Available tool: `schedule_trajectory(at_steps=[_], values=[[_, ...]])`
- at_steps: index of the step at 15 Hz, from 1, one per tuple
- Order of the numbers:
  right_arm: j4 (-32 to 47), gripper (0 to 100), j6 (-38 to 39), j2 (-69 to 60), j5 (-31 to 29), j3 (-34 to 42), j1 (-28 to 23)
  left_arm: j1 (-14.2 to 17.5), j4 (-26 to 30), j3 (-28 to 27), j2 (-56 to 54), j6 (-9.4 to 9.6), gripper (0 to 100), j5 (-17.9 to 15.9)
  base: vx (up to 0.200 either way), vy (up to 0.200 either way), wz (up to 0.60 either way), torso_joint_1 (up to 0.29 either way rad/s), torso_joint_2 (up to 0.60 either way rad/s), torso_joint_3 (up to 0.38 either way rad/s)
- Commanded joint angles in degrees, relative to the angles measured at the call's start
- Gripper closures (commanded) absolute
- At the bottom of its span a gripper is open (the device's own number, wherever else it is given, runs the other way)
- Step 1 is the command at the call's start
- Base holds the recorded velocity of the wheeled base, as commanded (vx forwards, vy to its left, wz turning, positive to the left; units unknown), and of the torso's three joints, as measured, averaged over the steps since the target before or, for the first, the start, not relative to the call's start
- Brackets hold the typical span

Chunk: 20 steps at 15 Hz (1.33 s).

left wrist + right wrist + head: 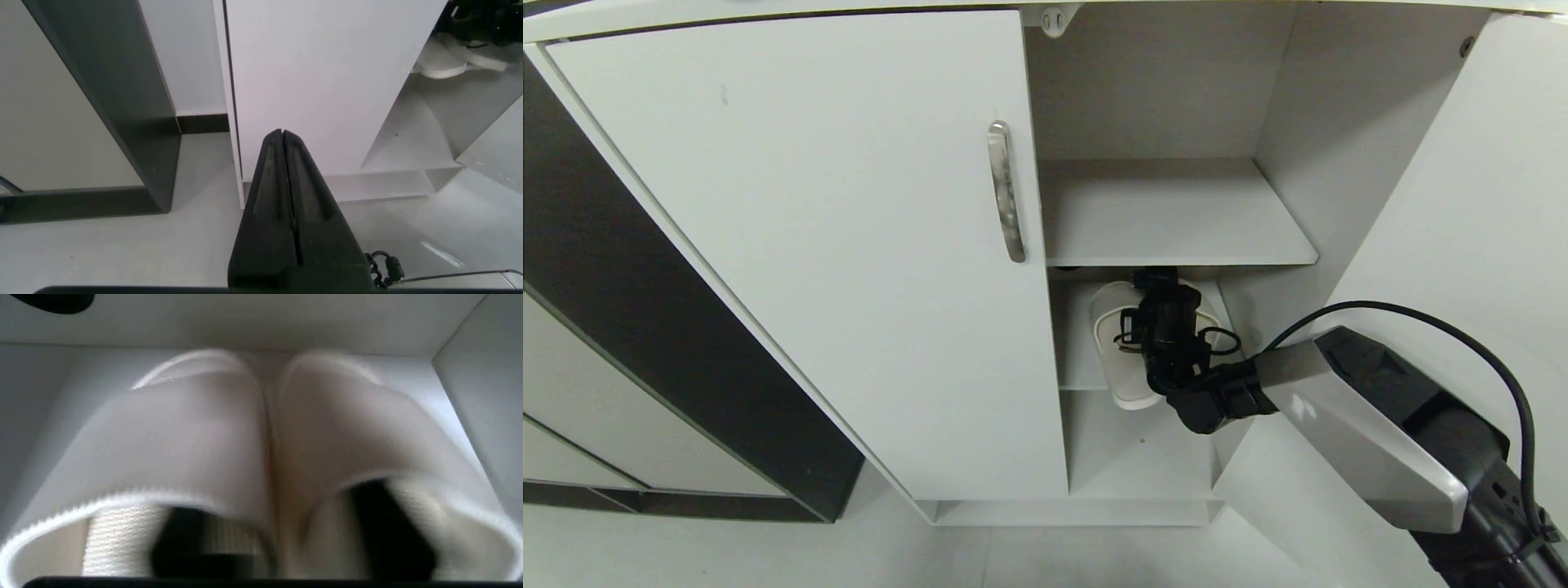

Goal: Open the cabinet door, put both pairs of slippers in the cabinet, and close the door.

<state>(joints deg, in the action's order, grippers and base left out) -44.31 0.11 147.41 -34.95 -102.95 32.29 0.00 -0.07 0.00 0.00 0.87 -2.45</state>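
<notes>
A pair of white slippers (1112,347) is being set down side by side on the cabinet's lower shelf (1078,359), heels jutting past its front edge. My right gripper (1156,284) is pushed in under the upper shelf (1176,216). In the right wrist view the slippers (204,449) are close up. A dark finger (184,543) sits in each opening, and the fingers are opening to let go of the inner sides. My left gripper (282,137) hangs shut and holds nothing, low in front of the closed left door (327,82). The slippers (445,61) show past that door.
The cabinet's left door (809,245) with its metal handle (1006,192) is closed. Its right door (1486,204) stands swung open beside my right arm. The cabinet's bottom compartment (1135,457) is bare. A dark panel (645,310) flanks the cabinet on the left.
</notes>
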Motion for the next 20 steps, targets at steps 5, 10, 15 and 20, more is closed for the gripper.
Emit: schedule_trajectory(at_steps=[5, 10, 15, 20], values=[[-7.1, 0, 0.0, -9.3, -0.6, 17.7, 2.3, 0.0, 0.0, 0.0, 0.1, 0.01, 100, 0.1, 0.000, 0.000, 0.00, 0.000, 0.00, 0.000], [-18.1, 0, 0.1, -22.2, -2.1, 41.7, 8.1, 0.0, 0.0, 0.0, 0.1, 0.01, 100, 0.0, 0.000, 0.000, 0.00, 0.000, 0.00, 0.000], [-27.1, 0, 0.2, -24.2, -3.4, 52.6, 11.7, 0.0, 0.0, 0.0, 0.1, 0.01, 100, 0.0, -0.040, 0.000, 0.00, 0.000, 0.00, 0.000], [-27.2, 0, 0.2, -24.4, -3.5, 52.8, 12.0, 0.0, 0.0, 0.0, 0.1, 0.01, 100, 0.0, -0.200, 0.000, 0.00, 0.002, 0.00, 0.002]])
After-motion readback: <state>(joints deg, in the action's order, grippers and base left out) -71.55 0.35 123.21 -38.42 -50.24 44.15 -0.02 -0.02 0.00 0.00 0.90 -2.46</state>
